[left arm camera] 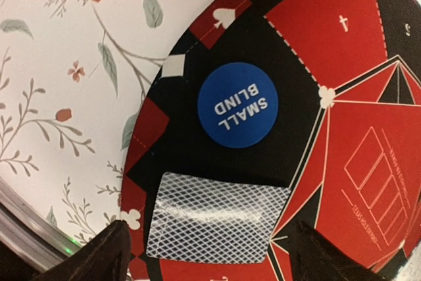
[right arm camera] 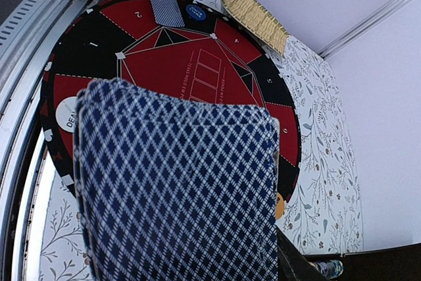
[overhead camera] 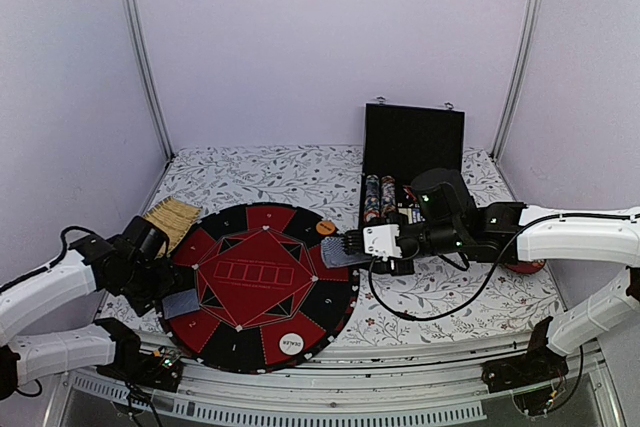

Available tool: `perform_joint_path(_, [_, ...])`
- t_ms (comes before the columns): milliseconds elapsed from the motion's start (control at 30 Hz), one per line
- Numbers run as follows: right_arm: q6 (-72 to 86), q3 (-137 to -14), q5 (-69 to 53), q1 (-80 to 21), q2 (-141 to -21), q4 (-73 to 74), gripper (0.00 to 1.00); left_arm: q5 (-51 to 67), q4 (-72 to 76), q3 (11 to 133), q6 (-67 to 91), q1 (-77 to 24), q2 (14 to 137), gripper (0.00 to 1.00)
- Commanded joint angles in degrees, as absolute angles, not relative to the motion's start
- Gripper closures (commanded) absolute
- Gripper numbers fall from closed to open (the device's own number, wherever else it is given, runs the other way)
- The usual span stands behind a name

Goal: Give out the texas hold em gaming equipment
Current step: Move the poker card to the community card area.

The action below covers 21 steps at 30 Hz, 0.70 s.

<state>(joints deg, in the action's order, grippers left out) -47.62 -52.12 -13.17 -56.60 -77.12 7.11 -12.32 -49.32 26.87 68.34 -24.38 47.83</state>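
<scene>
At the left edge of the mat (overhead camera: 262, 277), the left gripper (left arm camera: 212, 227) hangs with jaws spread wide, holding nothing. One card (overhead camera: 181, 303) lies face-down between them, its long side across the gap, just beside the blue disc (left arm camera: 238, 104). Across the mat, the right gripper (overhead camera: 350, 244) is clenched on the deck (right arm camera: 177, 189), whose long axis points toward the left arm, so the next card probably goes that way.

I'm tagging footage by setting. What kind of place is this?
Probably a lab test booth, not a card room: bare walls framed by aluminium posts, and robot arms over a poker mat.
</scene>
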Motion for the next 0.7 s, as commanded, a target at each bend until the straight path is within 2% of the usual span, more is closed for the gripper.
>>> perform_joint_path(0, [-47.6, -54.2, -14.9, -57.0, -77.2, 7.4, 0.52, -14.4, -47.6, 28.6, 65.8, -24.2, 49.7, 0.14])
perform_joint_path(200, [-47.6, -54.3, -15.1, -57.0, -77.0, 7.5, 0.52, -10.6, -39.5, 25.6, 60.0, -16.8, 52.2, 0.27])
perform_joint_path(500, [-47.6, -53.9, -15.2, -57.2, -76.4, 7.7, 0.52, -9.2, -36.2, 22.9, 59.4, -15.7, 57.9, 0.28])
perform_joint_path(667, [-47.8, -53.9, -15.0, -57.2, -76.6, 7.6, 0.52, -5.9, -33.0, 21.2, 58.9, -15.9, 57.3, 0.38])
